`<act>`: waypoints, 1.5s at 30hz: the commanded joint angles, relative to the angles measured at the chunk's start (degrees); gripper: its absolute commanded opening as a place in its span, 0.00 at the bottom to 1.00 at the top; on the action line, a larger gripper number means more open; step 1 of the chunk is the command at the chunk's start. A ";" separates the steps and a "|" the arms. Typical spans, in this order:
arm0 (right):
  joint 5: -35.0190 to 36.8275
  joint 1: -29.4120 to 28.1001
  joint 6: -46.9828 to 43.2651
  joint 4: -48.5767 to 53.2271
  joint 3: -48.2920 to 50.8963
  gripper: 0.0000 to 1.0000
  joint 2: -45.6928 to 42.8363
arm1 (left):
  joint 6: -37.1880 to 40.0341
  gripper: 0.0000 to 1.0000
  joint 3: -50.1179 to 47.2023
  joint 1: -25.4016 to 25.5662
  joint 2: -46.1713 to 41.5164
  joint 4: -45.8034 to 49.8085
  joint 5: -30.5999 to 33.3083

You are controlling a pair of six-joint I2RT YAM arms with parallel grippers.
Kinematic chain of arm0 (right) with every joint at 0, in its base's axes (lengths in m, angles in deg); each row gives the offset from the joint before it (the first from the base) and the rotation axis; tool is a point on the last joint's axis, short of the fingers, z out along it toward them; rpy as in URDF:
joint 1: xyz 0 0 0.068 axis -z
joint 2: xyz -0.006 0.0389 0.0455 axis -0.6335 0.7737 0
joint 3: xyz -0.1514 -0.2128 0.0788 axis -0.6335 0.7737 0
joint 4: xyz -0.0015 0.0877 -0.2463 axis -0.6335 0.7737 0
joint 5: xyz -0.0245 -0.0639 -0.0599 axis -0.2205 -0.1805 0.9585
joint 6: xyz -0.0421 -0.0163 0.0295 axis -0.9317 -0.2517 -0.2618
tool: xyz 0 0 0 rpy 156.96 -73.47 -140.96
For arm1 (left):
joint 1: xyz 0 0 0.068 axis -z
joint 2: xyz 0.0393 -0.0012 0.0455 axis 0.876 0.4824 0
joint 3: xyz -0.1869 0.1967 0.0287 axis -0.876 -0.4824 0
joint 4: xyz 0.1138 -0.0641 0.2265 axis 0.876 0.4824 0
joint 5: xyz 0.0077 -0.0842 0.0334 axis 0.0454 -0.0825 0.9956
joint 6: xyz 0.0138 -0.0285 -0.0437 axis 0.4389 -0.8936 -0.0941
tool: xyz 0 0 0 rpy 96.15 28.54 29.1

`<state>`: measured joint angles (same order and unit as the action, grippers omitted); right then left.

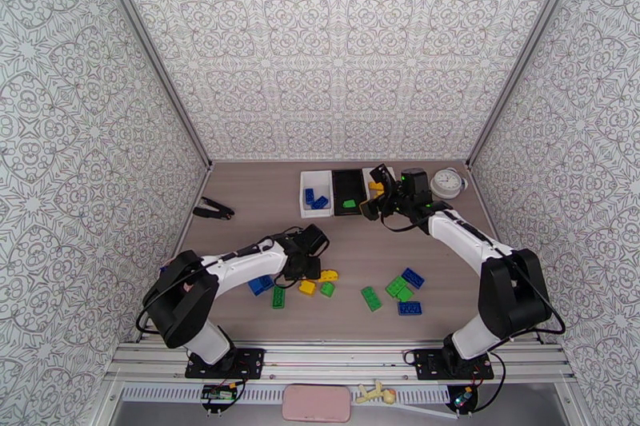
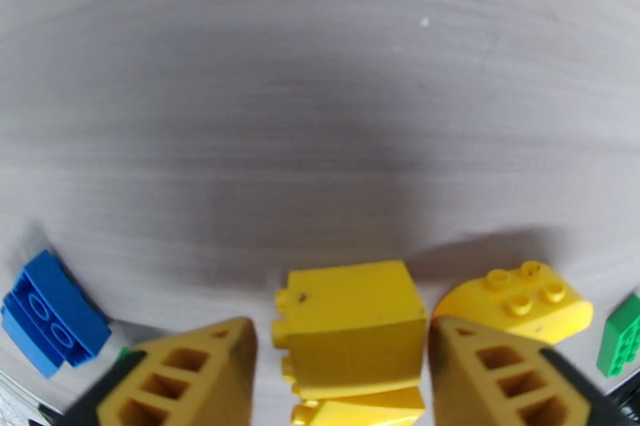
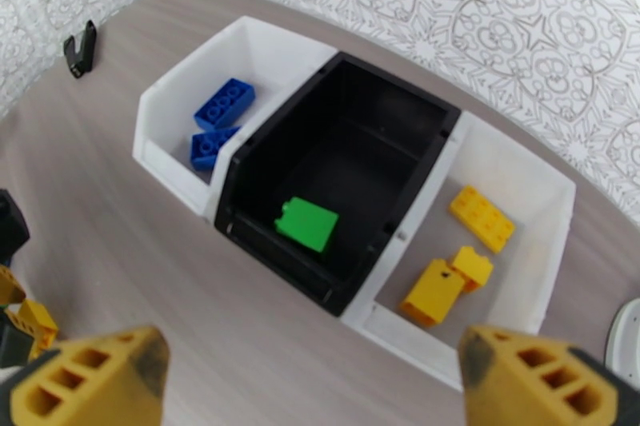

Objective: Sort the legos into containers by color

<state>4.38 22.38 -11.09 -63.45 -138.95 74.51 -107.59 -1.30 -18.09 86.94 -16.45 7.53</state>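
My left gripper [image 2: 344, 376] stands open low over the table, its fingers [image 2: 192, 376] on either side of a yellow brick [image 2: 348, 324]. Close by lie a rounded yellow brick [image 2: 516, 308], a blue brick [image 2: 52, 324] and a green brick [image 2: 620, 336]. My right gripper [image 3: 312, 388] is open and empty, hovering before the three bins. The left white bin [image 3: 172, 112] holds two blue bricks [image 3: 224, 104]. One green brick [image 3: 306, 224] lies in the black bin [image 3: 416, 112]. The right white bin [image 3: 552, 212] holds three yellow bricks [image 3: 480, 216]. More loose bricks [image 1: 370, 297] lie on the table's front right.
A round white clock [image 1: 446, 182] stands right of the bins. A black clip [image 1: 214, 210] lies at the left of the table. Patterned walls close in the table on three sides. A pink object [image 1: 317, 402] sits below the front rail.
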 commanded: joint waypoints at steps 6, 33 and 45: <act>-0.29 -0.47 -0.57 1.25 0.29 1.00 -0.32 | 0.42 0.40 0.19 -0.16 0.93 -0.70 -0.54; 13.65 1.46 11.37 -14.79 20.69 0.99 -24.20 | 24.76 0.37 19.10 -0.34 9.92 -46.40 -1.72; 15.48 1.46 10.66 -11.21 22.71 1.00 -29.07 | 25.80 0.37 43.76 -2.45 31.18 -44.72 -4.60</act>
<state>18.54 23.56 -0.71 -76.23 -117.25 46.64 -83.75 37.00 -19.55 114.70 -62.16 4.15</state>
